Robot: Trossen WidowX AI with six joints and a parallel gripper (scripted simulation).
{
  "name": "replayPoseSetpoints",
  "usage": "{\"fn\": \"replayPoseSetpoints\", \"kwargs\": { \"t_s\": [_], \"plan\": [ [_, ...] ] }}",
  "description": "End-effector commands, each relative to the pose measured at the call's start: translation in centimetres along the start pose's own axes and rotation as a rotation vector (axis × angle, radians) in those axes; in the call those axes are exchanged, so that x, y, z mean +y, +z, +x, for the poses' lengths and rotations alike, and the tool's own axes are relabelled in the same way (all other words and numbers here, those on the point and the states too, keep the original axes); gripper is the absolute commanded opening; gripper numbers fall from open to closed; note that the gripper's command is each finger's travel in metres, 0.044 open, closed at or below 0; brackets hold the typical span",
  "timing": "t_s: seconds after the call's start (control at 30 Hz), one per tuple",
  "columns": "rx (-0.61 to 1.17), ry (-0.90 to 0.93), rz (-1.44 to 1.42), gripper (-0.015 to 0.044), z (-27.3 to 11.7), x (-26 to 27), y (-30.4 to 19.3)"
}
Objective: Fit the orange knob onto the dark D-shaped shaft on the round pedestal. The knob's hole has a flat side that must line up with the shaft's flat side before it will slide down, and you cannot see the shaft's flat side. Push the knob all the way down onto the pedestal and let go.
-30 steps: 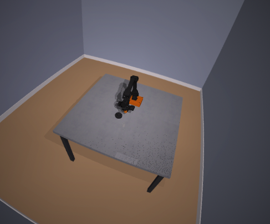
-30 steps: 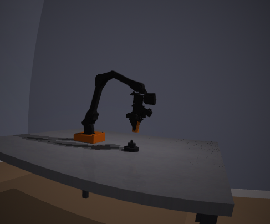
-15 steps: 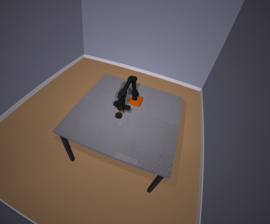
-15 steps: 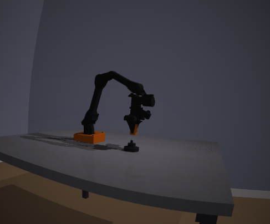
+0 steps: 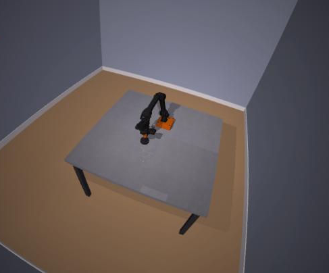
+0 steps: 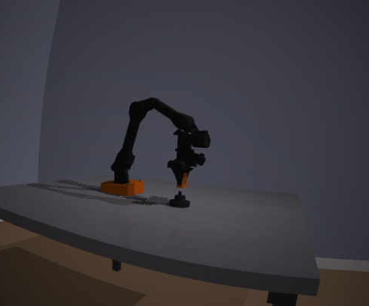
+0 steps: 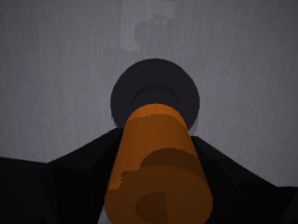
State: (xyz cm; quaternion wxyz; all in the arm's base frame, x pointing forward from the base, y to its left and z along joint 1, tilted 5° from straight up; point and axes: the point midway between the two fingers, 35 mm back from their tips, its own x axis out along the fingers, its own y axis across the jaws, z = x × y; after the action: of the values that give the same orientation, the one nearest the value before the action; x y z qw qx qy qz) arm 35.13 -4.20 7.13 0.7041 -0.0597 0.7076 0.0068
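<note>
The orange knob is held upright between the fingers of my gripper, which is shut on it. The dark round pedestal stands on the table just below. In the exterior view the shaft shows on top of the pedestal, with a small gap between its tip and the knob's lower end. In the wrist view the knob covers the near part of the pedestal and hides the shaft. The shaft's flat side cannot be seen.
The grey table carries the arm's orange base, behind the pedestal in the top view and to its left in the exterior view. Arm shadows fall on the table between base and pedestal.
</note>
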Motion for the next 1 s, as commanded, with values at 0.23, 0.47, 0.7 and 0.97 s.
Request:
{"fn": "replayPoseSetpoints", "kwargs": {
  "t_s": [0.23,0.47,0.7,0.97],
  "plan": [
    [0.008,-0.003,-0.001,0.0000,1.45,-0.10,-0.21],
    [0.008,-0.003,0.000,0.0000,1.26,-0.27,-0.08],
    [0.008,-0.003,0.000,0.0000,1.15,-0.28,0.15],
    [0.008,-0.003,0.000,0.0000,1.68,-0.24,0.18]
  ]
}}
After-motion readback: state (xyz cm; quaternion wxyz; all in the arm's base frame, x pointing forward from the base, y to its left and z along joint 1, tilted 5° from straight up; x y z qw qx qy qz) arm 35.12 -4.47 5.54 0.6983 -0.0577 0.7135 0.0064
